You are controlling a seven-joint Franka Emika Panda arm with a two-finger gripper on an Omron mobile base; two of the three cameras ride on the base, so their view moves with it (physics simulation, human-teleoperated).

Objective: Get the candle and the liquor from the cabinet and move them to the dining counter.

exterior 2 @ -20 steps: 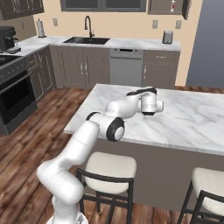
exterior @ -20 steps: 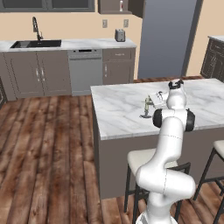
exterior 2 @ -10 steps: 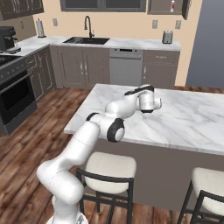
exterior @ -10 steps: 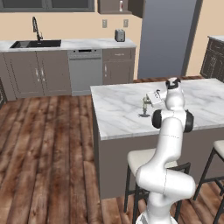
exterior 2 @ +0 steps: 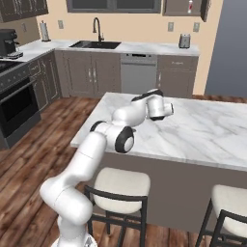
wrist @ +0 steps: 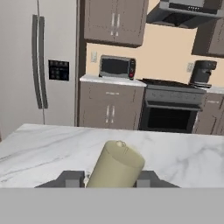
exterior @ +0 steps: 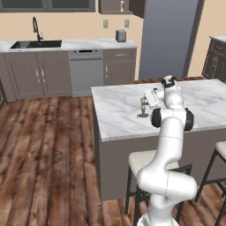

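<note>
We're parked at the dining counter [exterior: 119, 112], the marble island with its stools on our side, and our arm reaches out over the middle of the top. Far across the room, the cabinet [exterior 2: 185, 6] hangs on the wall above the toaster [exterior 2: 184, 41], its door swung open, and the liquor [exterior 2: 190, 6] sits inside it, a pale bottle with a red cap, well apart from us and clearly not yet fetched.

Down to the working end. Our gripper [wrist: 109, 178] is low over the marble, and the candle [exterior: 143, 107] is right there with it: in the left base view it is held at a tilt, its round dish base on the counter, just to the left of the hand. In the hand view the pale stick fills the gap between the two dark fingertips [wrist: 70, 178], one on each side, apparently pressed to it. So we read the fingers as closed around the candle stick, gripping it across its width.

Here's the relation that matters. The candle's long axis leans to the right in the hand view, and our fingers straddle it from the side, so the stick lies dead centre between them. Whether the base already bears its full weight on the marble we cannot tell for sure, though with that lean it doesn't look seated. If it is, we judge the next move to be spreading the fingers sideways and backing the hand away level, without tipping the stick.
</note>
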